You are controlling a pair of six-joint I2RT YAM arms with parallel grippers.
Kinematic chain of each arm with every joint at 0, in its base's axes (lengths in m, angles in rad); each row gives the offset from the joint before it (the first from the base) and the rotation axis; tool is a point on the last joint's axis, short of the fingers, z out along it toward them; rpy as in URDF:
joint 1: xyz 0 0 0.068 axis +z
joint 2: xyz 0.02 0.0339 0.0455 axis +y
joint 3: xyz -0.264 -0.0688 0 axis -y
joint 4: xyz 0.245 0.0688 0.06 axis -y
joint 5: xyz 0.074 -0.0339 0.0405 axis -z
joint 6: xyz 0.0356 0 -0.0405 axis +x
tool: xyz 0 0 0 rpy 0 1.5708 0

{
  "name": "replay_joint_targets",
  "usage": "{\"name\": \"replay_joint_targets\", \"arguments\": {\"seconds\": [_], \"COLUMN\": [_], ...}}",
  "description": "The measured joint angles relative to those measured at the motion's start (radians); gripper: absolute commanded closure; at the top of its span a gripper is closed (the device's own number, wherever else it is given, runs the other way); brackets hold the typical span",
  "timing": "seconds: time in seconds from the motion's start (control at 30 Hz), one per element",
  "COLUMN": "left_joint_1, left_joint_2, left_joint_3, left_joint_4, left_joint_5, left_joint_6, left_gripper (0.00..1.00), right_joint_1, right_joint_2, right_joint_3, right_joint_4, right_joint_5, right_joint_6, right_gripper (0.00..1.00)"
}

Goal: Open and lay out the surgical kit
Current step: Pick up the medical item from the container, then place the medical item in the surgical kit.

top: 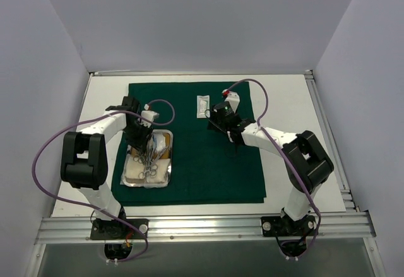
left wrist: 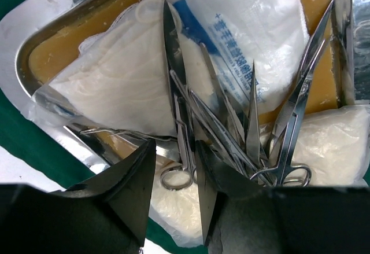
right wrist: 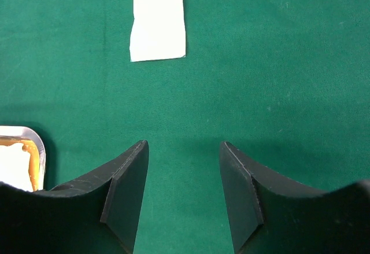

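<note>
Left end effector (left wrist: 174, 150) is straddling a ring-handled steel instrument (left wrist: 182, 124) in the tray (left wrist: 32, 31), fingers (left wrist: 130, 184) narrowly apart, not gripping.
It should be pinching one slick shank only, lifting straight clear of tangled neighbours and soft crinkly gauze packets (left wrist: 115, 80); the right end effector (right wrist: 184, 173) is hovering wide and empty over the matte green drape (right wrist: 277, 92).

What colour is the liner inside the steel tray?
Tan-yellow liner; clearest in the left wrist view.
</note>
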Motion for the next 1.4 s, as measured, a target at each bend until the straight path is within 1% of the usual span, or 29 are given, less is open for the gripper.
{"name": "replay_joint_targets", "arguments": {"seconds": [0.1,0.27,0.37,0.4,0.53,0.67,0.7,0.73,0.9,1.03,1.23,1.33,1.4], "left_joint_1": [-0.013,-0.039,-0.047,-0.049,-0.051,-0.051,-0.050,-0.047,-0.013,0.023,0.089,0.116,0.121], "left_joint_2": [0.010,0.017,0.017,0.017,0.013,-0.018,-0.028,-0.039,-0.074,-0.077,-0.103,-0.143,-0.180], "left_joint_3": [0.000,0.000,0.000,0.000,0.000,0.000,0.000,0.000,0.000,0.006,0.058,0.093,0.111], "left_joint_4": [0.012,0.025,0.028,0.030,0.029,0.030,0.030,0.031,0.031,0.027,0.013,0.016,0.023], "left_joint_5": [-0.015,-0.064,-0.090,-0.098,-0.110,-0.129,-0.138,-0.146,-0.167,-0.153,-0.024,0.035,0.070], "left_joint_6": [-0.001,-0.005,-0.009,-0.009,-0.009,-0.011,-0.011,-0.010,-0.010,-0.011,-0.039,-0.077,-0.119], "left_gripper": [0.59,0.65,0.75,0.78,0.81,0.90,0.95,0.97,0.98,0.98,0.98,0.98,0.98], "right_joint_1": [0.000,0.000,0.000,0.000,0.000,0.000,0.000,0.000,0.000,0.000,0.036,0.096,0.145], "right_joint_2": [0.000,0.004,0.014,0.016,0.017,0.017,0.017,0.017,0.016,0.012,-0.023,-0.047,-0.057], "right_joint_3": [0.000,0.000,0.000,0.000,0.000,0.000,0.000,0.000,0.000,0.000,0.006,0.023,0.039], "right_joint_4": [0.000,0.000,0.000,-0.001,0.000,0.000,-0.001,-0.001,-0.001,-0.004,-0.017,0.021,0.077], "right_joint_5": [0.000,-0.003,-0.009,-0.009,-0.010,-0.010,-0.010,-0.010,-0.009,-0.009,0.006,-0.008,-0.036], "right_joint_6": [0.000,0.005,0.009,0.010,0.012,0.012,0.012,0.012,0.012,0.012,-0.006,-0.026,-0.043], "right_gripper": [0.52,0.52,0.52,0.52,0.52,0.52,0.52,0.52,0.52,0.52,0.51,0.48,0.47]}}
